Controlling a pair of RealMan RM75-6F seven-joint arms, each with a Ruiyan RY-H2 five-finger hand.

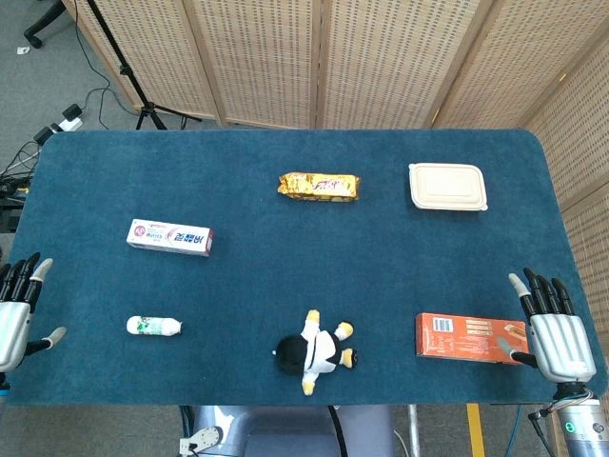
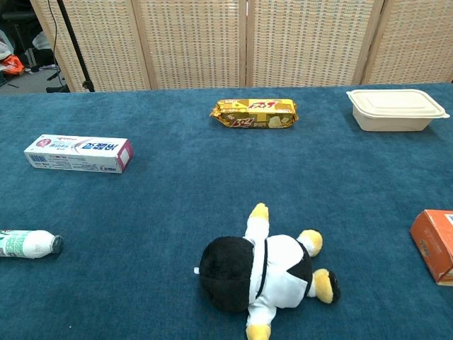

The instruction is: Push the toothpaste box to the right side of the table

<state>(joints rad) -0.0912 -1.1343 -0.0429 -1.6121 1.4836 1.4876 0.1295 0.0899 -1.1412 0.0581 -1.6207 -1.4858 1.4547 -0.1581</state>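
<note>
The toothpaste box (image 1: 170,237), white with a pink end, lies flat on the left part of the blue table (image 1: 285,286); the chest view shows the toothpaste box (image 2: 78,154) at the left too. My left hand (image 1: 16,309) hovers at the table's left edge, fingers spread, holding nothing, well left of and nearer than the box. At the right edge my right hand (image 1: 555,328) is open with fingers apart, beside an orange box. Neither hand appears in the chest view.
A golden snack pack (image 1: 320,186) lies at centre back and a beige lidded container (image 1: 448,186) at back right. An orange box (image 1: 469,337) sits front right, a plush doll (image 1: 314,352) front centre, a small white bottle (image 1: 153,327) front left.
</note>
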